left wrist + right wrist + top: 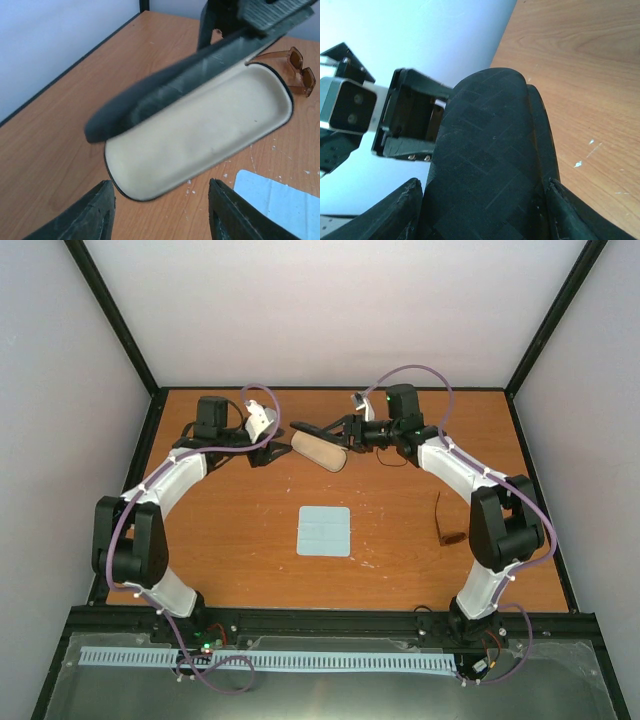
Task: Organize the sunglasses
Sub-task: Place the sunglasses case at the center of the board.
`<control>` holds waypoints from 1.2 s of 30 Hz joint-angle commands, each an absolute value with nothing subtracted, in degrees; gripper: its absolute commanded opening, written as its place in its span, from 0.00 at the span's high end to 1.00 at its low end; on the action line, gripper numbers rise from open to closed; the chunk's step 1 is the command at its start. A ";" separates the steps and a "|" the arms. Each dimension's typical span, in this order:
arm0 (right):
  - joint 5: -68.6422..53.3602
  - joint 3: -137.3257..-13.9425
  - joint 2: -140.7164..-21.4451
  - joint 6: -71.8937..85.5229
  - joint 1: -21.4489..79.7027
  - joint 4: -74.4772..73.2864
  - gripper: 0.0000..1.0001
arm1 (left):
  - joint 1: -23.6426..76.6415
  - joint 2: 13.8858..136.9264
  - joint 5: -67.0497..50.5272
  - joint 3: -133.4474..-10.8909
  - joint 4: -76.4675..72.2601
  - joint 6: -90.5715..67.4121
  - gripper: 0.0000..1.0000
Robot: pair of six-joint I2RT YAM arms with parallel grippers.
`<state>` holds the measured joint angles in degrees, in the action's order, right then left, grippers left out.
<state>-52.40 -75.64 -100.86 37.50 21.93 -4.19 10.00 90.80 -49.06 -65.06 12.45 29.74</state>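
The black case is held open above the back middle of the table, its cream lining (pixel 322 453) facing up. My right gripper (pixel 338 430) is shut on the case's lid (pixel 490 150) and holds it raised; its fingers (pixel 272 15) show at the top of the left wrist view. My left gripper (pixel 160 215) is open and empty, just short of the case's near end (pixel 200 135). The sunglasses (pixel 446 521), with brown lenses and a thick brown frame, lie on the table at the right. They also show beyond the case in the left wrist view (pixel 298 70).
A pale blue square cloth (pixel 325 531) lies flat mid-table, and its corner shows in the left wrist view (pixel 280 200). Black frame rails and white walls bound the wooden table (pixel 230 540). The left arm's wrist (pixel 410 125) shows behind the lid.
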 commanded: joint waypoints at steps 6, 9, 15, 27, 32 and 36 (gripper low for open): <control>-61.38 -79.22 -101.84 32.80 22.18 -7.55 0.97 | 9.67 91.65 -45.79 -66.99 3.96 32.69 0.47; -62.70 -79.70 -102.16 31.77 22.62 -9.36 0.97 | 9.67 90.73 -43.93 -65.12 -0.10 33.26 0.45; -64.76 -80.26 -102.85 30.94 23.39 -10.53 0.97 | 9.66 91.15 -46.55 -65.08 -1.66 34.03 0.46; -66.56 -81.96 -105.95 32.68 24.87 -8.28 0.97 | 11.88 92.68 -55.97 -67.85 2.60 34.28 0.86; -66.93 -82.66 -107.61 32.91 24.87 -8.16 0.97 | 12.52 92.04 -57.72 -67.72 4.59 33.14 0.99; -65.91 -82.85 -108.64 33.37 24.87 -7.88 0.97 | 12.57 91.73 -56.92 -67.19 4.42 30.58 1.00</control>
